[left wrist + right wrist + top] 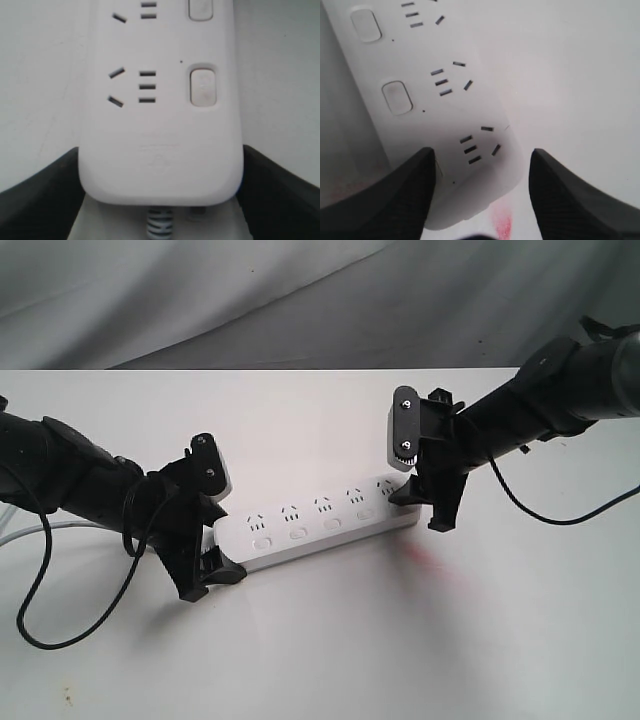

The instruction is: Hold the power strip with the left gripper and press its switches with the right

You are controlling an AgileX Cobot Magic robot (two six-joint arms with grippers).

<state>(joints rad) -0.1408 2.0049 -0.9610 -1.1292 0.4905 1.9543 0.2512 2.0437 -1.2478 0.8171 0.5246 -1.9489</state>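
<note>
The white power strip [320, 525] lies slanted across the table. My left gripper [213, 540] is shut on its cord end; in the left wrist view both black jaws touch the sides of the power strip [160, 150], above its grey cord [159, 225]. My right gripper [425, 502] hangs open over the far end of the power strip [470, 125]. One of its fingers [395, 200] lies over the switch side there and hides the last switch; the other finger stands off the strip above the table. The other switches [298, 533] show in a row, and the switches [397, 97] nearest that finger are uncovered.
A faint red smear [425, 558] marks the white table [330, 640] beside the strip's far end. A thin black cable loop [35, 610] hangs from the left arm, and another cable [560, 510] droops from the right arm. Grey cloth [300, 300] backs the table.
</note>
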